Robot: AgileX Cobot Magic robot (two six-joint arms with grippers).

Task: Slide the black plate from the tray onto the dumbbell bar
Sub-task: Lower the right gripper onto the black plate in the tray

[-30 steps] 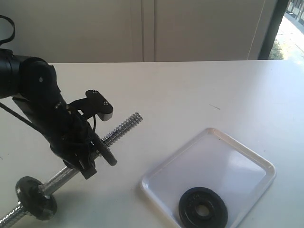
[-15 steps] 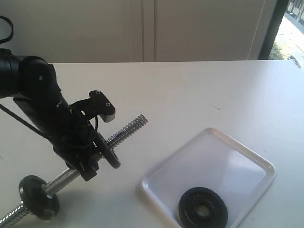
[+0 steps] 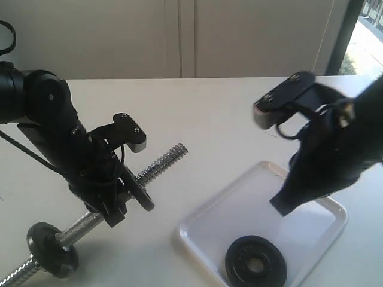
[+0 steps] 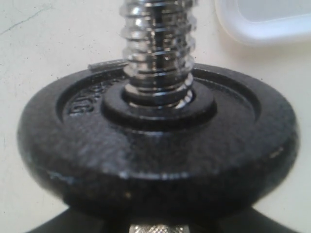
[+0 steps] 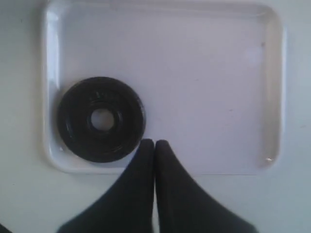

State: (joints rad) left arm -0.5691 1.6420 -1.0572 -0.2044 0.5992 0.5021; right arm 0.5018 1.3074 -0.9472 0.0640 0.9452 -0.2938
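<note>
dumbbell bar [image 3: 161,164] — lower end cut off, right gripper [image 3: 280,206] blurred

exterior: high, angled down across counter [image 3: 209,107] toward wall [image 3: 239,36], wide | left wrist: very near, sighting along dumbbell bar [image 4: 158,48] | right wrist: straight down over tray [image 5: 194,73], moderately near | shared: tray in all three views

A white table [image 3: 227,113] with a smooth matte top fills the exterior view, from the pale wall along the upper edge down to the bottom of the frame. Directly on it, at lower right, a glossy white tray [image 3: 239,209] lies flat, turned at an angle to the table's far edge. At lower left the dumbbell bar [image 3: 158,164] slants down toward the surface, and its low black disc [image 3: 51,248] sits at the tabletop, contact unclear
</note>
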